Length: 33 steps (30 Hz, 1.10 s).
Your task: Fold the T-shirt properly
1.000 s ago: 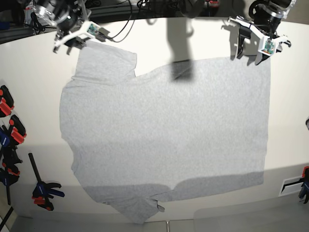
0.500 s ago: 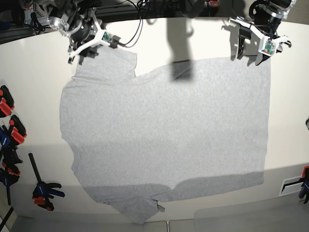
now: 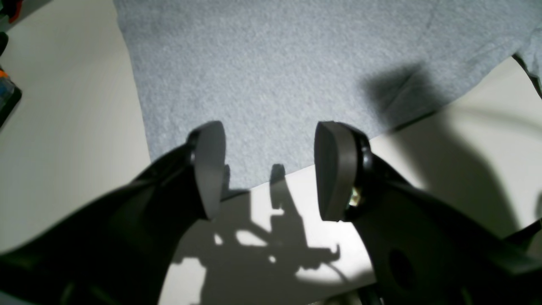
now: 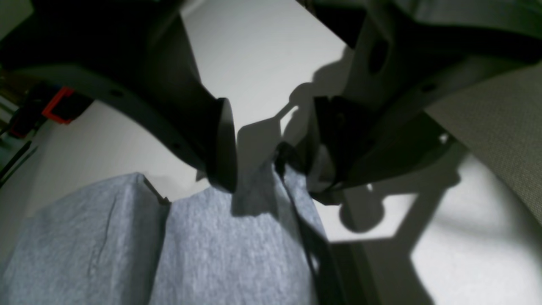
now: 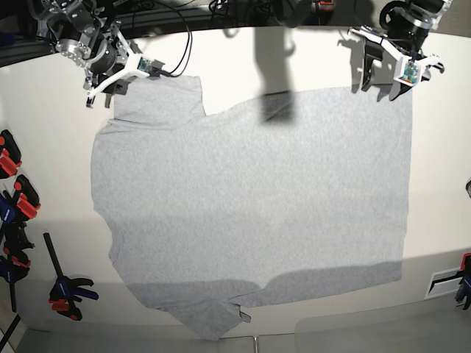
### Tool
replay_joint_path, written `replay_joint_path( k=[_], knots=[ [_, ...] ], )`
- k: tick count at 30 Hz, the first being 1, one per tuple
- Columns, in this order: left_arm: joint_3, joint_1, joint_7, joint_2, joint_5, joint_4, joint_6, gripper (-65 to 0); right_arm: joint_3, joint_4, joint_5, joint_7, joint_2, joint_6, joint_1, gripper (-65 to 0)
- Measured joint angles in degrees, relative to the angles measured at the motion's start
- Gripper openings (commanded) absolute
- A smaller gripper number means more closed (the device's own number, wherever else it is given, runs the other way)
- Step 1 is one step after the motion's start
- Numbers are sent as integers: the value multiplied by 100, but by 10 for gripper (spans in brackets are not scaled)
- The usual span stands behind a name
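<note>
Grasp step: right pincer [image 4: 271, 144] half-closed astride T-shirt [image 5: 250, 213] sleeve edge; left pincer [image 3: 269, 169] wide open, empty, above hem. Next: both must pinch.

- No legible text, label, brand, number or sign was found in any view.
- The T-shirt [image 5: 250, 198] showed only plain grey fabric; no lettering was visible on it.
- The clamps [image 5: 18, 206] at the table edge bore no readable marking.
</note>
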<state>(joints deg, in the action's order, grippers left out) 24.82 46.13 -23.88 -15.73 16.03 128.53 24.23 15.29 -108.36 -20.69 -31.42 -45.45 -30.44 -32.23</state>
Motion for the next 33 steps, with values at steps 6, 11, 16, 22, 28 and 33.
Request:
replay_joint_path(
  k=[6, 11, 16, 22, 28, 33],
  knots=[
    [0, 2, 0, 2, 0, 0, 2, -340, 153, 256, -55, 483, -46, 50, 44, -430],
    [0, 0, 2, 0, 0, 0, 2, -340, 540, 487, -264, 673, -57, 605, 111, -430],
    [0, 2, 267, 0, 0, 0, 0, -340, 885, 562, -1200, 544, 103, 1084, 111, -431],
    [0, 2, 632, 2, 0, 0, 2, -340, 979, 573, -1029, 446, 96, 1128, 138, -467],
    [0, 2, 588, 2, 0, 0, 4, -340, 979, 573, -953, 369, 98, 1128, 144, -467],
    [0, 0, 363, 0, -2, 0, 2, -340, 1012, 584, -901, 258, 120, 1123, 140, -650]
  ],
)
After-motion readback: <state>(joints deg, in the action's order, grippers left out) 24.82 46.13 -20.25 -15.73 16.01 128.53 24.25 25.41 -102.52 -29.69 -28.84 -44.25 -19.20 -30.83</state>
